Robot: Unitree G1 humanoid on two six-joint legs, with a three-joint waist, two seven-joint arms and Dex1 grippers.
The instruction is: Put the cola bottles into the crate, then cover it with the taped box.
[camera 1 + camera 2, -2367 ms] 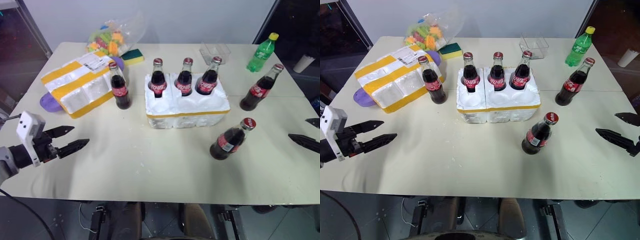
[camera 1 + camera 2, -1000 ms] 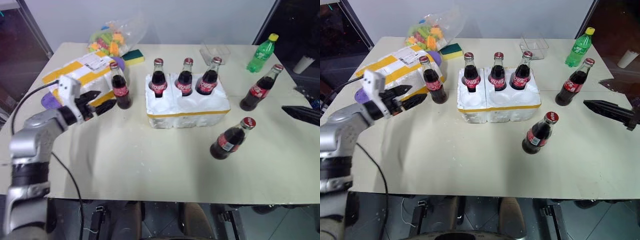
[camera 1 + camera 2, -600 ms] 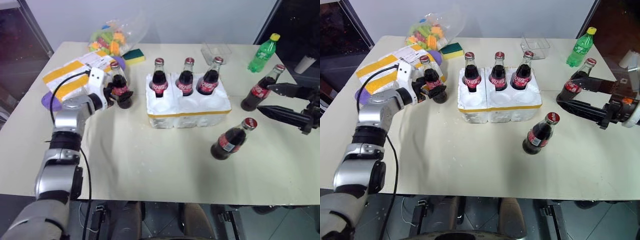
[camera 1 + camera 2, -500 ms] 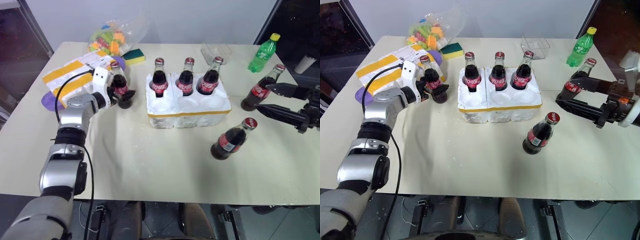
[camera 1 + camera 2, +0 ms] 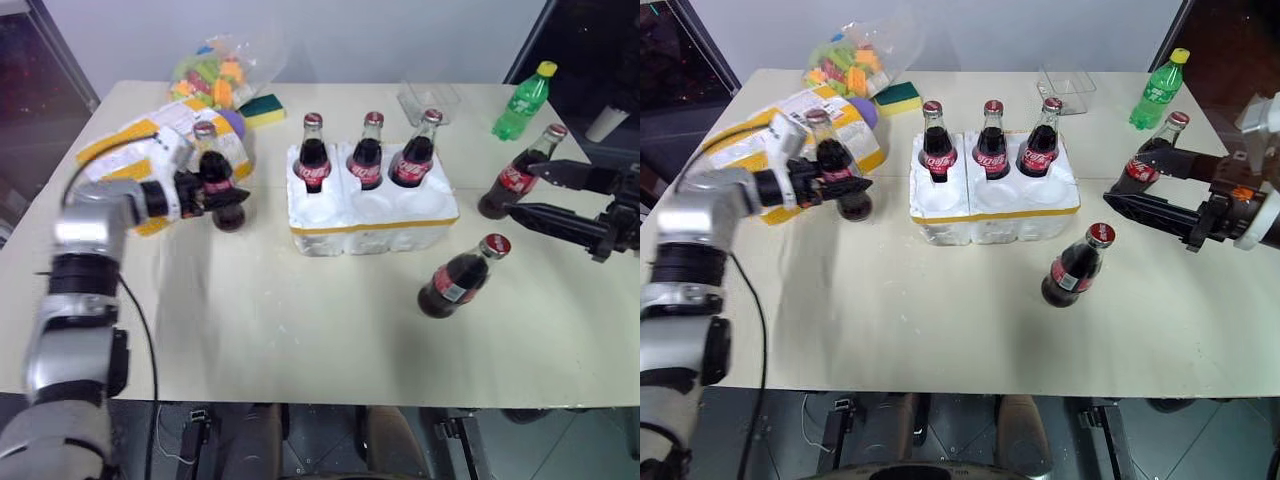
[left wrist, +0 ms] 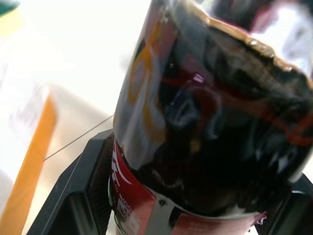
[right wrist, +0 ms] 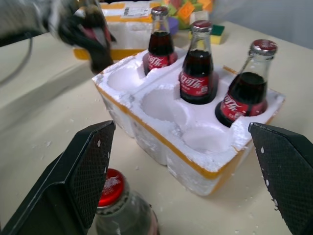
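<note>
While my left end effector (image 5: 222,192) pinches the small dark glass cola bottle (image 5: 213,176), I'd keep it upright. Aim for an empty front well of the white styrofoam crate (image 5: 372,212); right end effector (image 5: 1148,188) stays spread.

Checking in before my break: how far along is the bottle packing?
Three cola bottles stand in the crate's back wells. The left gripper is shut on a fourth bottle. Two bottles remain on the table, then the taped box goes on.
</note>
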